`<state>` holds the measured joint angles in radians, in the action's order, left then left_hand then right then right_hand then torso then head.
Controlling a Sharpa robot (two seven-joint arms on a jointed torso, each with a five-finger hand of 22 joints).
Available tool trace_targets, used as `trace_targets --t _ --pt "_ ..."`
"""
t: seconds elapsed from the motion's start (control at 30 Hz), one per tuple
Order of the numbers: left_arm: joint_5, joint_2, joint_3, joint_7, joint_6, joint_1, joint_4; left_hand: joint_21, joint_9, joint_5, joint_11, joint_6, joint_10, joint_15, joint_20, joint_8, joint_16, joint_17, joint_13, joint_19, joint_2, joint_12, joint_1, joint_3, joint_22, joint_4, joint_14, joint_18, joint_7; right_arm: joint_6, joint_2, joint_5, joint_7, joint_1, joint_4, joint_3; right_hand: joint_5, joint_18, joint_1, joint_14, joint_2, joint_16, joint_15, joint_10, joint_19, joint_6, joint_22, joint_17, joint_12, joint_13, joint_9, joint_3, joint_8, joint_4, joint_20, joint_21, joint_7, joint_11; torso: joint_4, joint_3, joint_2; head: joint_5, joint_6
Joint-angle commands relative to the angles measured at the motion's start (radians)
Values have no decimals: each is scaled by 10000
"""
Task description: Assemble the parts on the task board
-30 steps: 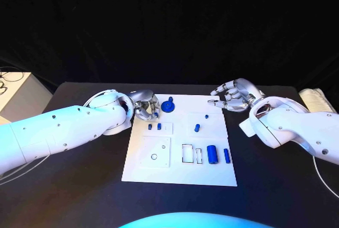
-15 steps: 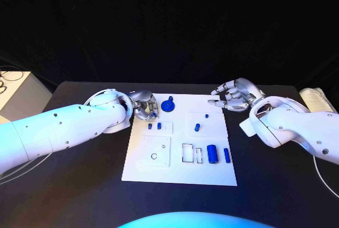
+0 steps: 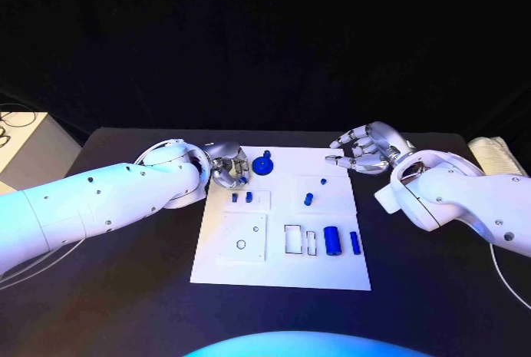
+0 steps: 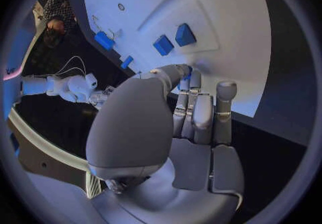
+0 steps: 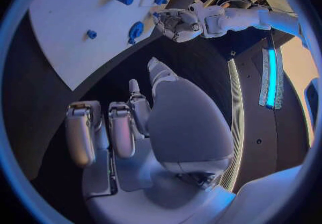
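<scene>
The white task board (image 3: 282,261) lies in the middle of the black table. On it lie a round blue knob (image 3: 263,166), two small blue pieces (image 3: 242,196), two more small pieces (image 3: 310,198) and two blue cylinders (image 3: 331,239). My left hand (image 3: 229,171) hovers at the board's far left corner beside the knob, fingers bent down, a small blue piece held in them. In the left wrist view its fingers (image 4: 195,111) reach toward the two small pieces (image 4: 173,40). My right hand (image 3: 363,151) hangs past the far right corner, fingers apart and holding nothing; its wrist view shows the knob (image 5: 136,30).
A white box (image 3: 28,146) stands at the table's far left edge. A pale rolled object (image 3: 495,153) lies at the far right. Bare black table (image 3: 110,295) surrounds the board. Recessed cut-outs (image 3: 295,239) mark the board's near half.
My left forearm has edged slightly toward the board. Both hands and all the parts stand as before.
</scene>
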<state>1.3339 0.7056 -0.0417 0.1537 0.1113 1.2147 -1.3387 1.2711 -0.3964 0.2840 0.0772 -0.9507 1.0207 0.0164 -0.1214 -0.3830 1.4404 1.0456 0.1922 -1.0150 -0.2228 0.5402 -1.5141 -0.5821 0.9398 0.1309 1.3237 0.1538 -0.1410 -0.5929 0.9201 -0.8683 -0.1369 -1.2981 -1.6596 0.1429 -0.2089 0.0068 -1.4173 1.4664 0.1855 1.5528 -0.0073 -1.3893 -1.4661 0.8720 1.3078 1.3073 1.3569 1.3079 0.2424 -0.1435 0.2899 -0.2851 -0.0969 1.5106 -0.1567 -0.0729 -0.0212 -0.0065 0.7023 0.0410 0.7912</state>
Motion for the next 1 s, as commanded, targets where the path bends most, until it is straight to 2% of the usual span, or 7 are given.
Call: trace_targets --t 0.03,1.0 --pt "-58 -47 0 -45 -141 -2 5 3 -13 33 -12 -76 68 -22 -26 2 44 -5 4 28 -22 -33 116 -18 -15 -50 45 -57 -6 127 -5 -55 80 6 -9 -3 -61 96 72 900 -40 -65 80 72 -746 -74 2193 2109 -30 688 -14 -23 34 -9 -71 -14 -22 -24 -6 -5 -2 -7 -9" --pt "-41 -232 -50 182 -727 -1 214 -25 -37 13 -45 -165 171 -44 -16 15 43 -17 20 83 -11 -74 137 -23 -61 -106 37 -45 19 129 2 -57 75 6 -8 -3 -61 96 72 900 -40 -65 80 72 -746 -74 2193 2109 -30 688 -14 -23 34 -9 -71 -14 -22 -24 4 -8 2 -32 30"
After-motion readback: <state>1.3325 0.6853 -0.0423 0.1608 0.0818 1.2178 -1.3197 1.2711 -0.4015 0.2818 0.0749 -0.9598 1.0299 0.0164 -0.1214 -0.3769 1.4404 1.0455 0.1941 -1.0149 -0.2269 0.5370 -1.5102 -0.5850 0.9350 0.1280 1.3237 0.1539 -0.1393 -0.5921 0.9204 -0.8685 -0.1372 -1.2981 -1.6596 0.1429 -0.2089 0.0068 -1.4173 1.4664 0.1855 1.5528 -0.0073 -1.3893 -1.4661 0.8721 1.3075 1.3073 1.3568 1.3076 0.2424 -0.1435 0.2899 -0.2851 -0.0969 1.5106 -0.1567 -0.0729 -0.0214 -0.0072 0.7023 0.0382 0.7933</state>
